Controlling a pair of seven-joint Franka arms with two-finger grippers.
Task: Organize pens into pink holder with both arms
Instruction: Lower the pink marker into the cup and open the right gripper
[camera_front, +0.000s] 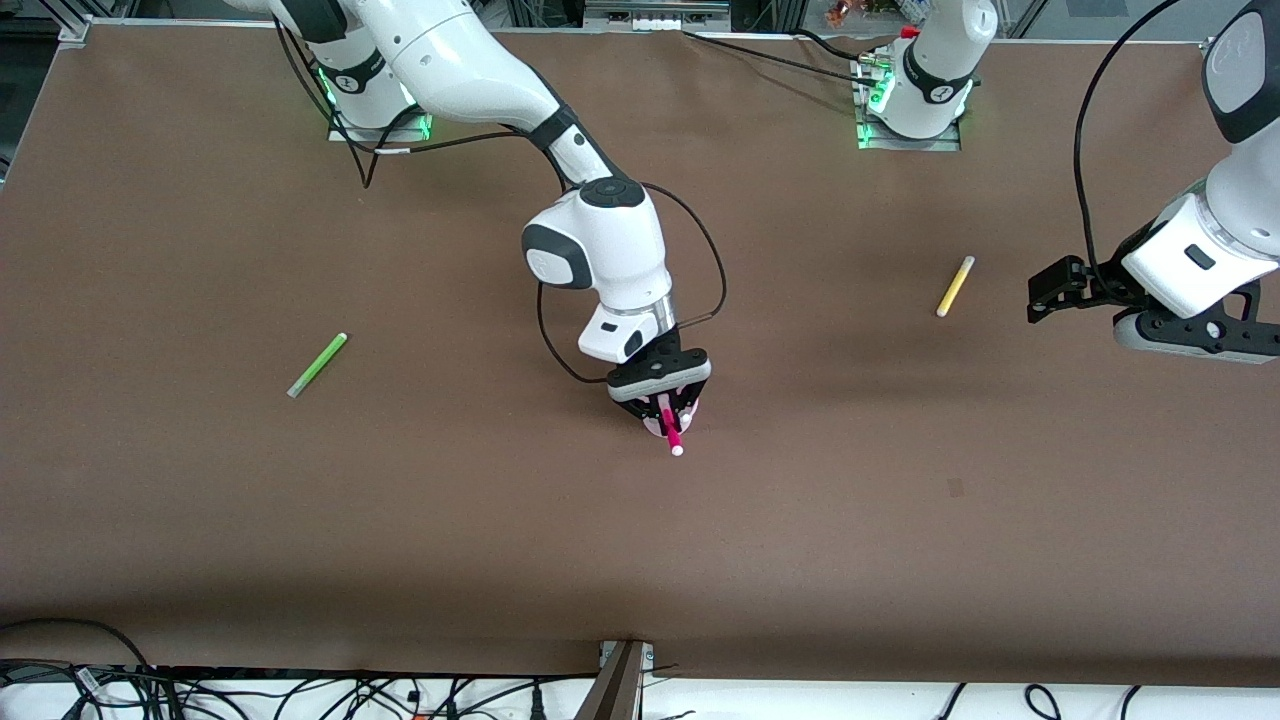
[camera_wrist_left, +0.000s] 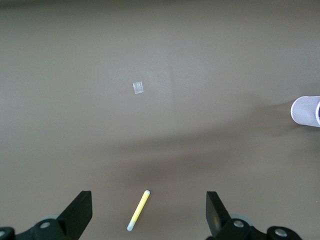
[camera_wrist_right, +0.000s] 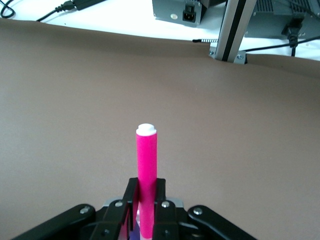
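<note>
My right gripper is shut on the magenta pen, right over the pink holder, which mostly hides under it at the table's middle. In the right wrist view the pen sticks out between the shut fingers of the gripper. My left gripper hangs open and empty over the table by the yellow pen. In the left wrist view that pen lies between the open fingers of the gripper, and the holder shows at the edge. The lime green pen lies toward the right arm's end. The purple pen is hidden.
Brown table cover with a small pale patch, which also shows in the left wrist view. A metal post and cables stand at the table's edge nearest the front camera.
</note>
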